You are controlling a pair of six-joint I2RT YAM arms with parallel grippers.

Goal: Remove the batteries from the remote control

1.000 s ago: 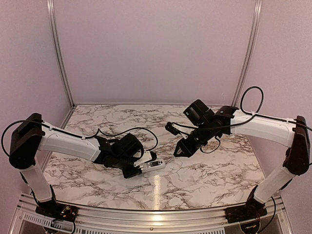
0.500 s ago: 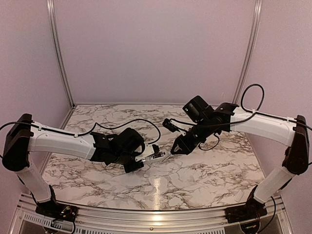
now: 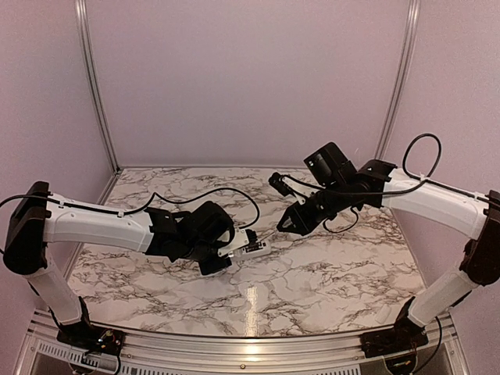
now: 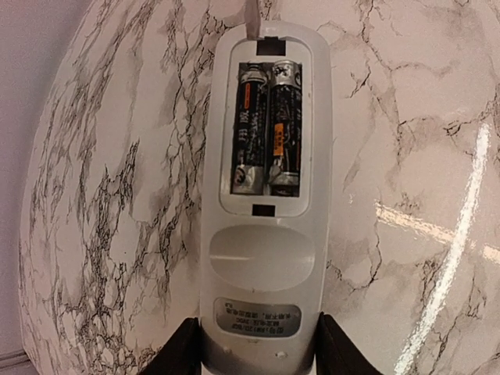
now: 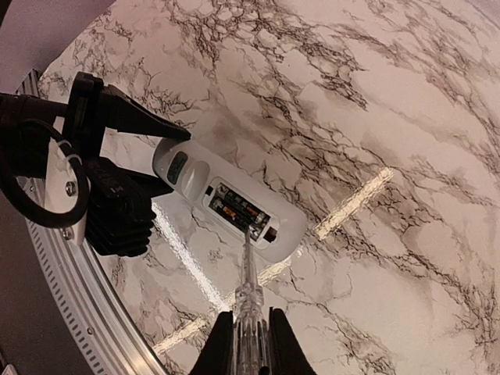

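The remote control [image 4: 262, 258] is a slim white bar, held back side up by my left gripper [image 4: 260, 348], which is shut on its near end. Its battery compartment stands open, and the two dark batteries [image 4: 267, 129] lie side by side inside. From above, the remote control [image 3: 250, 248] sits low over the marble, left of centre. My right gripper [image 5: 250, 344] is shut on a thin clear-handled stick [image 5: 248, 285]. The stick's tip reaches the end of the batteries [image 5: 237, 209] in the remote control [image 5: 226, 199]. The right gripper [image 3: 291, 223] hangs up and right of the remote.
The marble table [image 3: 328, 281] ends in an aluminium rail [image 3: 234, 348] at the near edge. Pale walls and metal posts [image 3: 94, 86] close the back and sides. Black cables [image 3: 234, 205] loop above both wrists.
The left gripper has lifted the remote a little higher. The right gripper with the stick has shifted up and slightly right, its tip still at the remote.
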